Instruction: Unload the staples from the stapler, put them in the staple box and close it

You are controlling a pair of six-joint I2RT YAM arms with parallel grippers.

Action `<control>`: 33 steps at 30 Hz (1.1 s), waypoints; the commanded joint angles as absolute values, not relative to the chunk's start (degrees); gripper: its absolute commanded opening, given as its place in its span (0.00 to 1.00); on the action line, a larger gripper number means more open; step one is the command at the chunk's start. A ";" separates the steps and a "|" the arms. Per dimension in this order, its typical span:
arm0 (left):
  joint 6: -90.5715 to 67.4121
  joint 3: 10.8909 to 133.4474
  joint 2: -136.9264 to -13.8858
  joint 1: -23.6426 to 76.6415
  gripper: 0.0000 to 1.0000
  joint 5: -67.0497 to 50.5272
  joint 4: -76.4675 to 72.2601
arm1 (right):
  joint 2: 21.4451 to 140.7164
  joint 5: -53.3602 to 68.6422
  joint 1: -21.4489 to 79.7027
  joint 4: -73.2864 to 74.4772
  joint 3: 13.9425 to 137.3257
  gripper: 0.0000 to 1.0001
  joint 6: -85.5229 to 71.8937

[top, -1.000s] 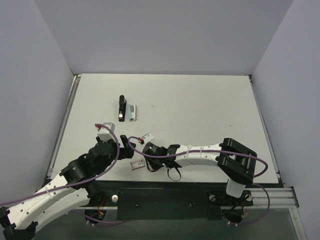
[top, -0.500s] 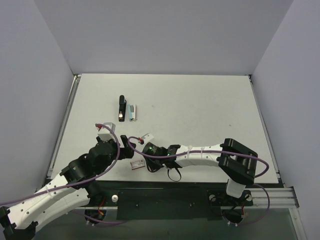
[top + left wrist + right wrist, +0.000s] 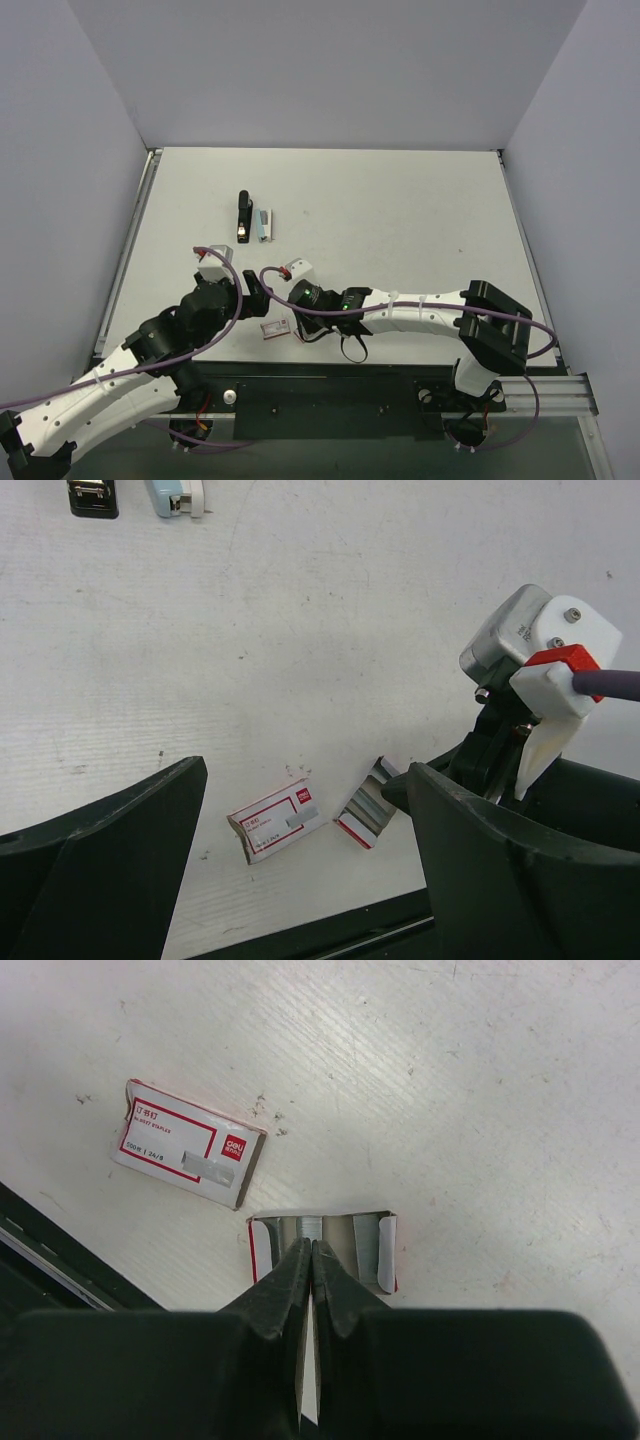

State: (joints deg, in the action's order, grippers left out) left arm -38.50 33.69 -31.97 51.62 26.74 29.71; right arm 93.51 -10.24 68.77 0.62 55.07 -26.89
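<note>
Item 1: R arm's right gripper (image 3: 308, 1250), blk fingers, tips pressed nearly together at near edge of open staple tray (image 3: 369, 1248), red/white, silvery strips inside
Item 2: closed staple box (image 3: 185, 1155), up-left of tray, just apart
Surface: white table (image 3: 450, 1110), scuffed

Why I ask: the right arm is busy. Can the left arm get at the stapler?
Probably yes: only bare table lies between the open left fingers and the stapler ahead.

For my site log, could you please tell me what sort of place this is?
Probably a robotics lab test cell: plain partition walls box in a white table, the left arm and right arm are mounted along its near edge, with a stapler set out.
</note>
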 commanded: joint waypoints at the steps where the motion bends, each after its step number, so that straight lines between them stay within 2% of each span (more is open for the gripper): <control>1: -38.14 36.56 -31.91 51.68 0.92 26.46 27.77 | 92.90 -12.66 69.26 1.85 54.58 0.00 -27.07; 33: -38.41 36.30 -32.61 51.68 0.92 26.37 27.51 | 96.77 -11.78 68.47 0.53 52.56 0.00 -28.48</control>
